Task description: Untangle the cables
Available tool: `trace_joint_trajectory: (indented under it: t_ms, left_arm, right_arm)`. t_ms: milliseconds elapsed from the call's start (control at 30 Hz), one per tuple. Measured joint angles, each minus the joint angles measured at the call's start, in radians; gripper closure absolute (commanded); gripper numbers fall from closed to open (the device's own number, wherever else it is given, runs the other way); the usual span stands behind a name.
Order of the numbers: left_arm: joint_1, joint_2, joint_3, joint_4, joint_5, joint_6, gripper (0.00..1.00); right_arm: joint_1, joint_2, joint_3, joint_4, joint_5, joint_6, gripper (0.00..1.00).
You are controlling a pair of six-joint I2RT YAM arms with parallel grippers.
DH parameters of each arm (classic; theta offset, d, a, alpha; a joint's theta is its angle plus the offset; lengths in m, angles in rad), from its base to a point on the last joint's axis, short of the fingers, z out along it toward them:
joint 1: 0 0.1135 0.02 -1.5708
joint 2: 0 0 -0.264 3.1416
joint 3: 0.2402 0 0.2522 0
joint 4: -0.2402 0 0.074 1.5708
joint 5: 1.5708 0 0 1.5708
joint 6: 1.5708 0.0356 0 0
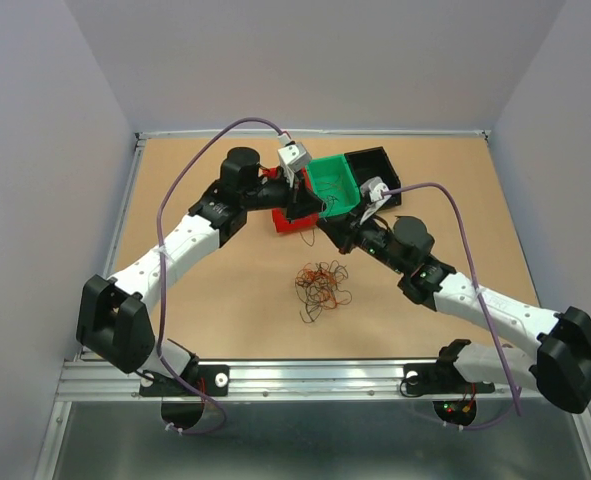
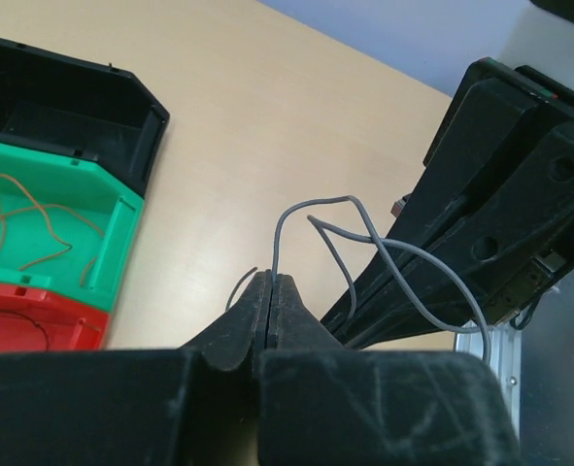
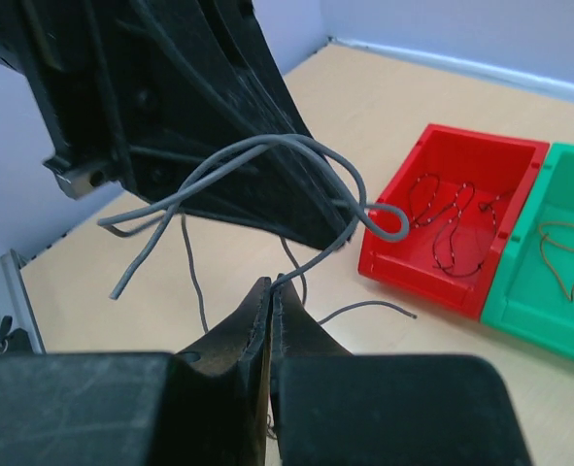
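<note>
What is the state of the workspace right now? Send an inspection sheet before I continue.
Surface: brown tabletop, flat.
Job's things: tangle of thin curly wires lies loose mid-table. A grey wire is held looped between the two arms. The red bin holds a dark wire; the green bin holds an orange wire. A black bin sits beside them.
Clutter: nothing seen.
Grippers: left end effector and right end effector are both shut on the grey wire.
Cables: purple arm cables arc apart from the tangle.
Surroundings: plain walls; metal rail at the near edge.
</note>
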Motion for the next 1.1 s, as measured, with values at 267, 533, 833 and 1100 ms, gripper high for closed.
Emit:
trace_joint_trajectory:
  t_ms: [267,533,833,1100]
  left_arm:
    - [0.0,0.032,-0.032,0.08,0.058,-0.068,1.0]
    - [0.0,0.037,-0.034,0.106,0.072,-0.09,1.0]
    - [0.003,0.037,-0.034,0.122,0.087,-0.111,1.0]
    - [0.008,0.045,-0.034,0.128,0.111,-0.126,1.0]
  right_arm:
    - [0.0,0.072,0.0,0.068,-0.02,-0.013,0.94]
    - [0.0,0.104,0.0,0.083,-0.015,-0.016,0.79]
    - [0.0,0.105,0.0,0.114,-0.003,-0.02,0.71]
    - [0.0,0.117,0.0,0.122,0.013,-0.023,0.76]
